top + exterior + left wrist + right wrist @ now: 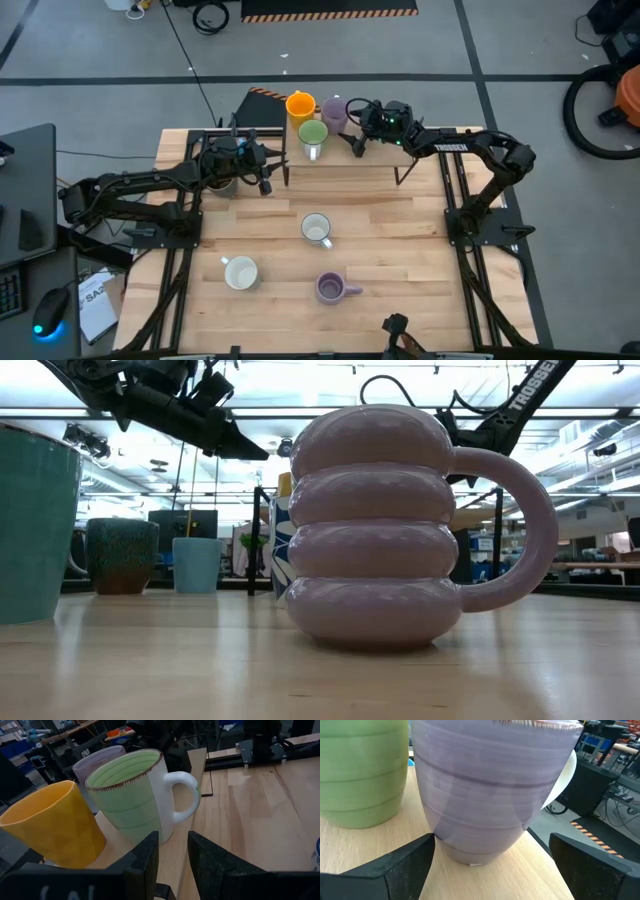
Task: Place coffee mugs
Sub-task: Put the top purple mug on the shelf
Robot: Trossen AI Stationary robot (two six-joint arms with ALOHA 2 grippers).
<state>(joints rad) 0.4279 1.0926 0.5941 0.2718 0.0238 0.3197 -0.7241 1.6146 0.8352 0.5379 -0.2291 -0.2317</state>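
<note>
Top centre of high view: right gripper (352, 118) spread wide around pale purple mug (485, 785), not gripping. Left gripper (172, 855) part-open, empty. Next: either close or withdraw

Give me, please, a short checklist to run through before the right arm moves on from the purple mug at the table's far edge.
1. Right gripper open wide around the pale purple mug: ok.
2. Fingers touching that mug: cannot tell.
3. Mug upright on the table: ok.
4. Green mug close beside it, so little side room: not ok.
5. Left gripper empty, facing the green and orange mug: ok.
6. Ribbed purple mug, blue-patterned white mug and teal mug out on the table: ok.
</note>
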